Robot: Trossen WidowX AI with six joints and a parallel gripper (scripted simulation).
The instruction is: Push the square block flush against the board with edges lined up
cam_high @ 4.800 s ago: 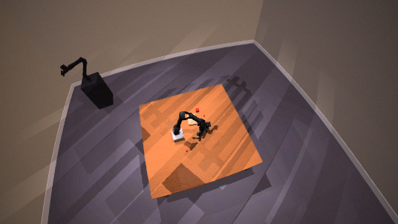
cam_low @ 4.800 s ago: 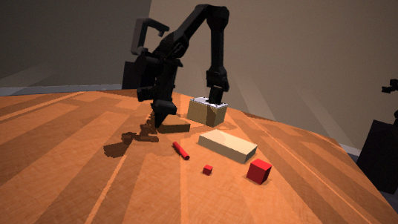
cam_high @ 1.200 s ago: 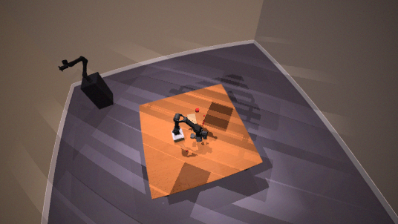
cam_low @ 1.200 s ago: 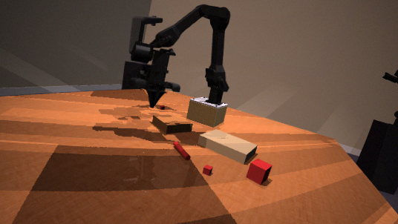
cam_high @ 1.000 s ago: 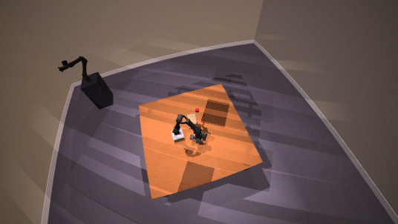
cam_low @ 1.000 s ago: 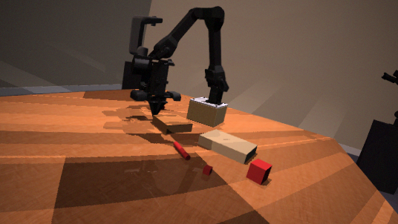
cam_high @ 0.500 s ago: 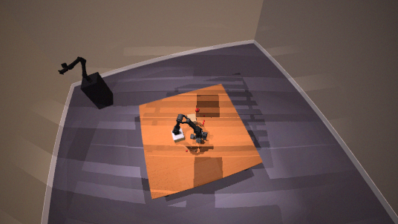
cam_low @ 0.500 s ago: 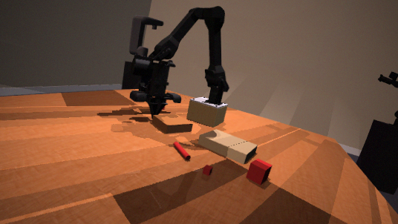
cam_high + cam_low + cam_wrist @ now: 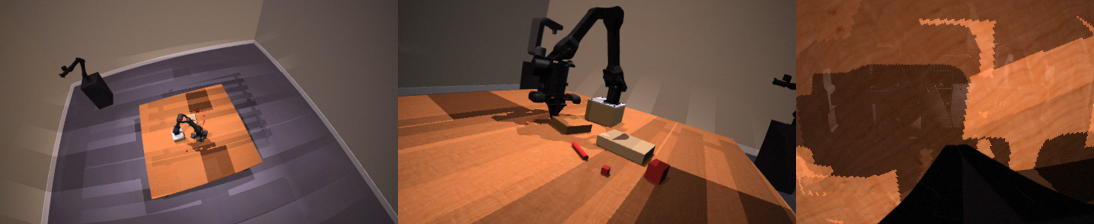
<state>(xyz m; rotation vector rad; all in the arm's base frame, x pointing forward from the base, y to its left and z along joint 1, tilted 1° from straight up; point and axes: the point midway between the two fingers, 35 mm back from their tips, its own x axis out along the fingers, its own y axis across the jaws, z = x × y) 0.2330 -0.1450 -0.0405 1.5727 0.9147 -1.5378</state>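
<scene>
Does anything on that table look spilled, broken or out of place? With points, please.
Nothing looks spilled or broken. The square block [image 9: 570,124] and the pale board [image 9: 625,145] lie flat but apart, so they are simply not joined yet. The dark patches on the wood look like shadows, not stains.

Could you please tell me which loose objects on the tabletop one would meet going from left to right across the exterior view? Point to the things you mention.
Low wooden square block [image 9: 571,122] → red rod [image 9: 580,150] → small red cube [image 9: 605,170] → large red cube [image 9: 657,171]. The pale board is left out, since its span overlaps those of both cubes.
</scene>
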